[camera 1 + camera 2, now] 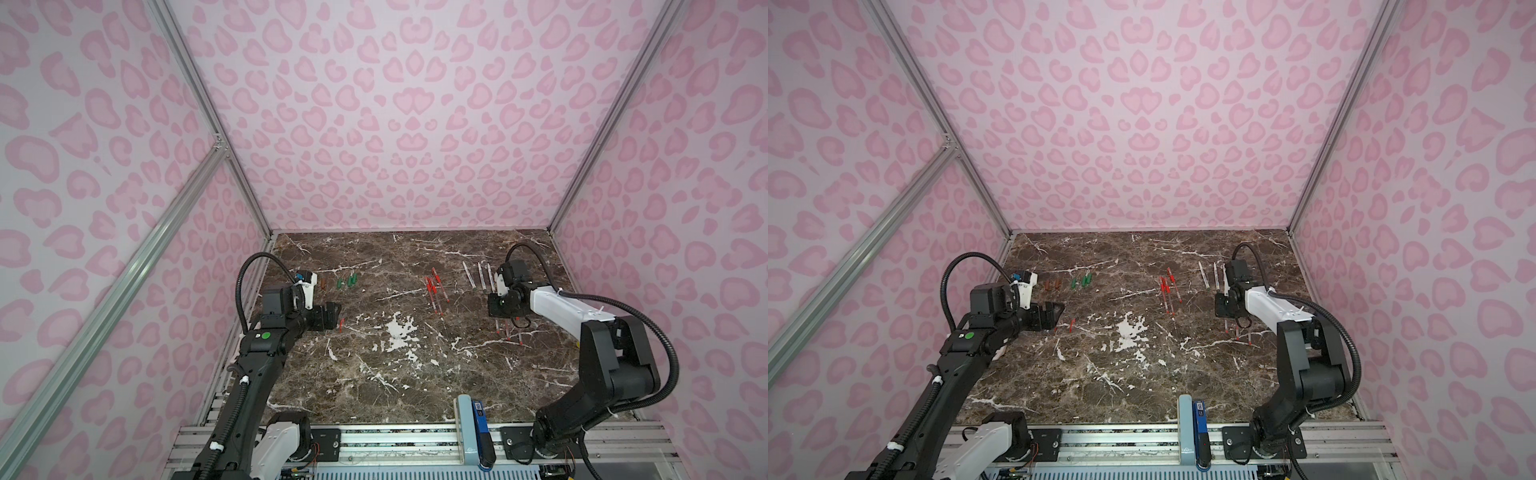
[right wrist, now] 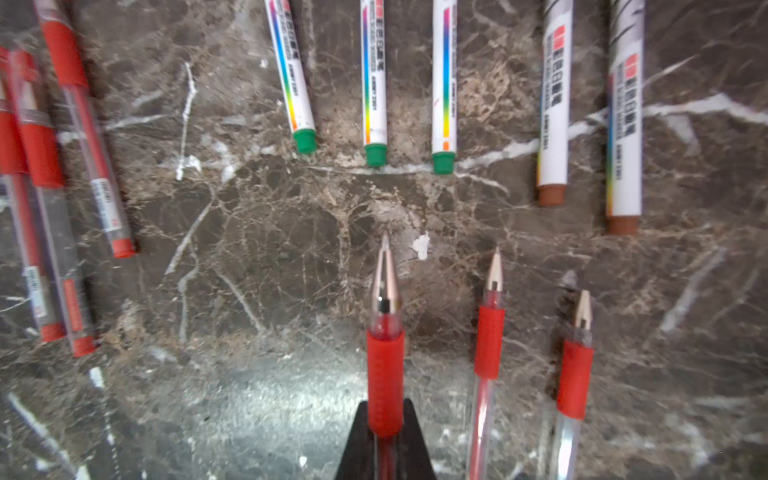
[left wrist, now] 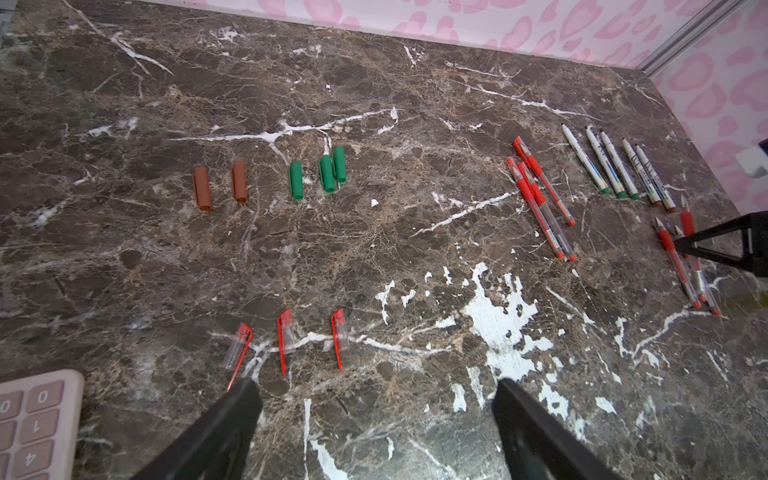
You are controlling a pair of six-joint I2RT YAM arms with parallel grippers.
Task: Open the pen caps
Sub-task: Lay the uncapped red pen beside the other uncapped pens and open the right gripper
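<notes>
In the left wrist view my left gripper point(image 3: 378, 399) stands open over bare marble, nothing between its fingers. Just ahead lie three clear pen caps with red clips point(image 3: 286, 337); the outermost clip ends at one fingertip. Further back lie two brown caps point(image 3: 202, 188) and three green caps point(image 3: 327, 173). My right gripper point(image 2: 385, 419) is shut on an uncapped red pen point(image 2: 385, 357), its metal tip bare, low over the table. Two more uncapped red pens point(image 2: 489, 345) lie beside it. Three capped red pens point(image 3: 540, 199) and several white pens point(image 2: 444, 83) lie beyond.
A pink calculator corner point(image 3: 33, 419) shows beside my left gripper. A blue and grey device point(image 1: 478, 428) stands on the rail at the table's front edge. Pink patterned walls close in the table point(image 1: 374, 374) at the back and on both sides.
</notes>
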